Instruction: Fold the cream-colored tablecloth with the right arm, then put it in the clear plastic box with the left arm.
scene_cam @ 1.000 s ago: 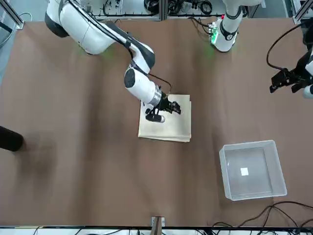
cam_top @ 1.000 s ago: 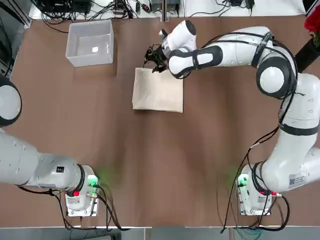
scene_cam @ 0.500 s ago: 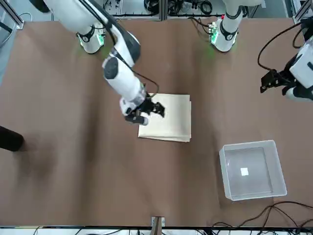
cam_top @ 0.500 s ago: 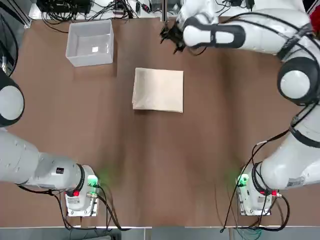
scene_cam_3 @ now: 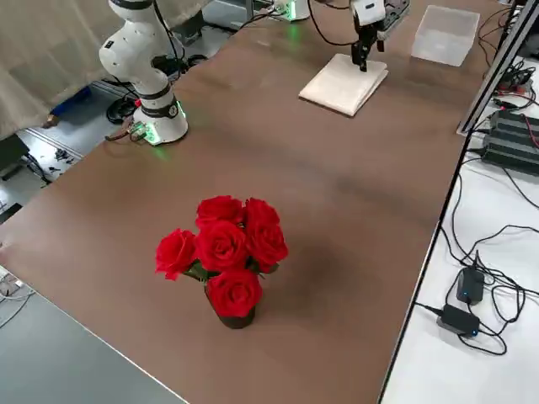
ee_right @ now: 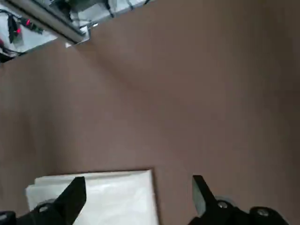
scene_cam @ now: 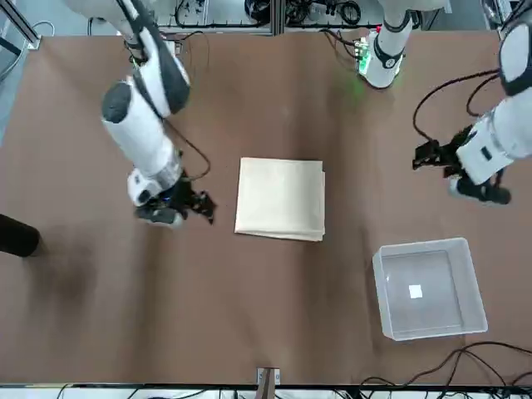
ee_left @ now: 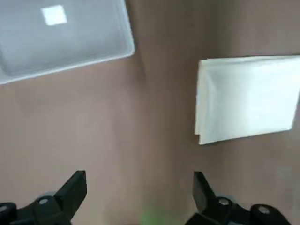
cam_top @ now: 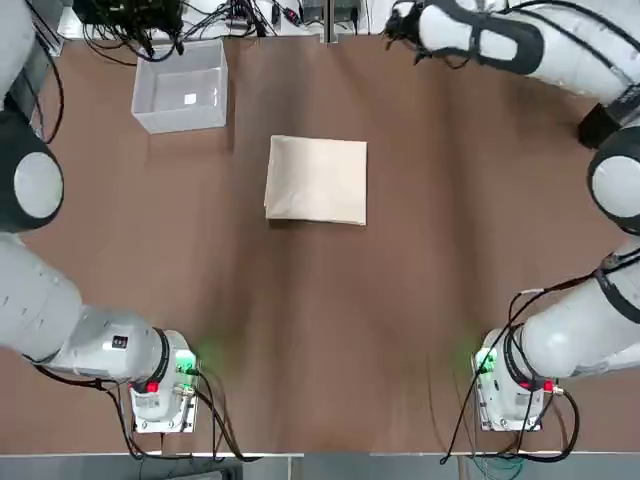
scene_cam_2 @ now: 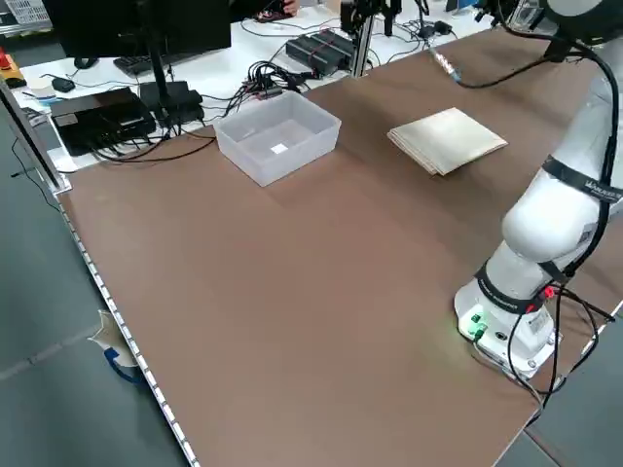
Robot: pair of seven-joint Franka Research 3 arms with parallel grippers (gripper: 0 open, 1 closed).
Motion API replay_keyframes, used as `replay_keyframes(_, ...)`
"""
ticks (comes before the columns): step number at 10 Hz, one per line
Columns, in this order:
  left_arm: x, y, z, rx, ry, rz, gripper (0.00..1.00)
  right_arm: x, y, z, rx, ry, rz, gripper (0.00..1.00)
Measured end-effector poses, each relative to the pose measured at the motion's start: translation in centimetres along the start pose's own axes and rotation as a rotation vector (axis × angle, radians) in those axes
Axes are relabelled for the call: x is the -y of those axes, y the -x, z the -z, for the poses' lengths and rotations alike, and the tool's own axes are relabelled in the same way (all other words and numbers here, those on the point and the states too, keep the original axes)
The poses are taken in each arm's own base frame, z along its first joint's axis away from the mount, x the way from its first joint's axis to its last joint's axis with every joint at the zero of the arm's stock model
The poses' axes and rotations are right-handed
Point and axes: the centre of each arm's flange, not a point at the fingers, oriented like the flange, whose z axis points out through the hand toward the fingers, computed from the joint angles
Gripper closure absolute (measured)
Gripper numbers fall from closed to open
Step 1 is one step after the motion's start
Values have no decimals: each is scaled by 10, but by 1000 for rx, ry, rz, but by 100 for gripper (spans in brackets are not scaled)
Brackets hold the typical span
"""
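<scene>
The brown table (cam_top: 330,330) carries a folded cream tablecloth (cam_top: 316,180), clear box (cam_top: 181,87) (and red roses (scene_cam_3: 226,246)).

We see bright, soft light and faint shadows on the table (cam_top: 330,330), with pale glare towards its edges.

Tablecloth (cam_top: 316,180), plain cream, no pattern; plastic box (scene_cam: 431,291), translucent whitish, with a white label (scene_cam: 416,291) inside; tabletop (cam_top: 300,330), brown, unpatterned, faint green tint near the arm bases. Left arm (cam_top: 38,290) and right arm (cam_top: 580,325): white shells, dark grey joint bands, black cables; each base shows a green light and a red one; left gripper (ee_left: 140,201) and right gripper (ee_right: 140,206), black. Roses (scene_cam_3: 222,246), vivid red, leaves (scene_cam_3: 197,271) green, pot (scene_cam_3: 236,320) black; side table (scene_cam_3: 472,370), white; monitor (scene_cam_2: 146,24), black; floor (scene_cam_2: 68,389), grey-green; curtain (scene_cam_3: 50,50), pale beige.
</scene>
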Motion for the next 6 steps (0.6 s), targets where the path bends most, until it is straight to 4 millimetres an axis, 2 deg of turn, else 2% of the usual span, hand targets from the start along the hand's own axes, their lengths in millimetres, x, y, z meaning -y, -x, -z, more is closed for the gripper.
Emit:
replay_keyframes(2, -3, -15, -42, 11, 80, -12, 0, -73, -30, 63, 9, 69, 68, 0)
replay_keyframes(4, -11, -19, -103, 7, 110, -4, 0, -148, -45, 126, 60, 128, 100, 0)
replay_keyframes(5, -16, -17, -137, -6, 104, 0, 0, -175, -51, 156, 89, 142, 101, 0)
replay_keyframes(6, -18, -11, -169, -19, 108, 9, 0, -186, -54, 180, 101, 149, 95, 0)
